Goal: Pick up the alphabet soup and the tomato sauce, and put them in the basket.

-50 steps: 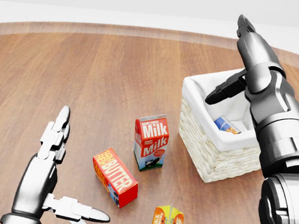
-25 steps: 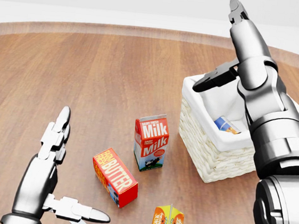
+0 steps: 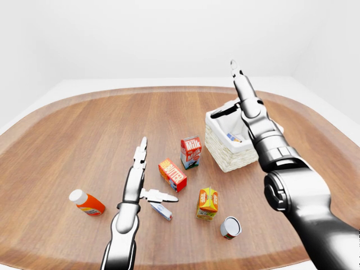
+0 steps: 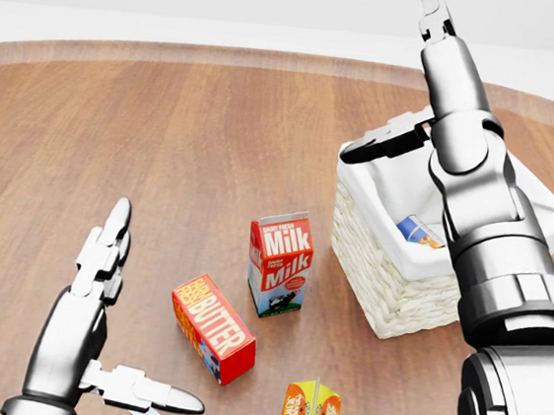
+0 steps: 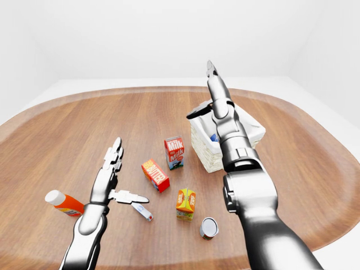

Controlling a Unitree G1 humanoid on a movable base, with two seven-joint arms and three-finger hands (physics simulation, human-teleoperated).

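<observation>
- Nearest, at the bottom of the left-eye view: a silver can (image 3: 230, 227) lying on its side on the wooden table (image 3: 84, 129), open end toward the camera; label unreadable, so cannot tell if it is a task can.
- Just left of it, an orange juice carton (image 3: 207, 202) standing upright.
- Further left, a small blue-and-white tube (image 3: 161, 211) lying flat, just beneath the left hand's thumb.
- Left hand (image 4: 99, 293) empty and spread wide, fingers pointing up the view, thumb out to the right; unchanged from the earlier frames.
- At far left, an orange bottle with a white cap (image 3: 86, 202) lying on its side.
- Mid-table: a red butter box (image 4: 212, 328) tipped on its side, and just beyond it a milk carton (image 4: 279, 263) upright. Both where they were.
- Further up and right: a white woven basket (image 4: 397, 290) with a cloth liner. Inside, a blue-labelled can (image 4: 417, 230) lying near the left wall, partly hidden by the arm; label too small to read.
- Right hand (image 4: 434, 80) empty and spread wide over the basket's far rim, fingers straight up, dark thumb (image 4: 383, 141) pointing left. Compared with a second ago, shifted left and raised higher in the head view.
</observation>
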